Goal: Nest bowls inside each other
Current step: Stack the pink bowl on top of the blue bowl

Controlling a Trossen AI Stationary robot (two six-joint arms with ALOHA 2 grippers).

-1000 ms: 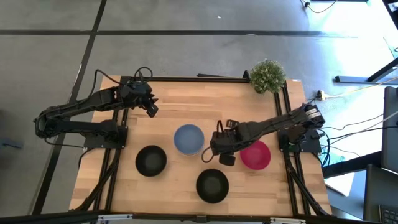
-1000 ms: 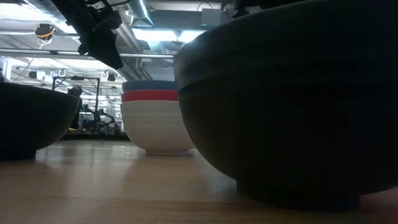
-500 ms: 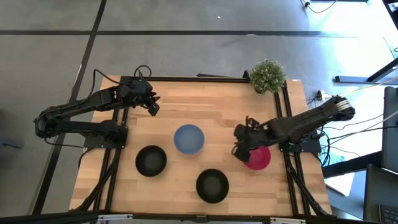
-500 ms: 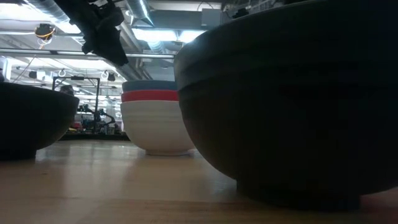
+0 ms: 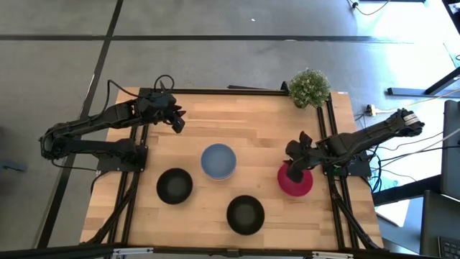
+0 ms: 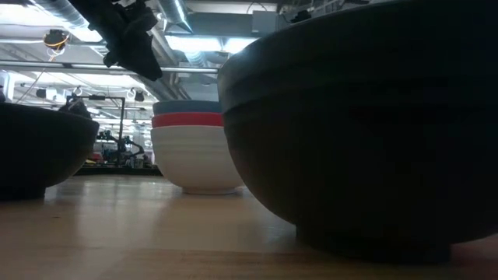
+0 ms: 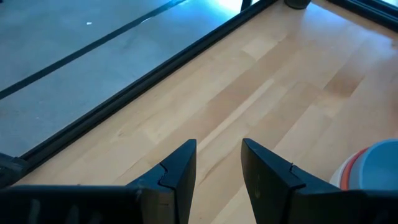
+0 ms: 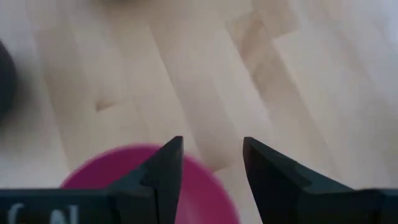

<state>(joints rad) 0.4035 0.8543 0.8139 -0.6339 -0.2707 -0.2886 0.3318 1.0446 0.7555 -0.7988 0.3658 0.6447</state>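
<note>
Right tool [image 5: 297, 160] above far rim of magenta-pink round plastic bowl [image 5: 296, 181], right of centre in high view; fingers apart, gripping nothing, likely lining up rim grasp

Left tool [image 5: 175, 120] idle, upper left, fingers narrowly parted, empty

Blue round bowl [image 5: 218, 160] tops red-and-white stack, centre of wooden surface [image 5: 244, 129]

Two black round bowls [image 5: 175, 185] sit separate, lower centre, not yet nested

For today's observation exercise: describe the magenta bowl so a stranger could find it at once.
On the wooden table, look to the side with the potted plant. Below it, the magenta bowl sits under the right gripper; it is the only pink one, unstacked.
</note>
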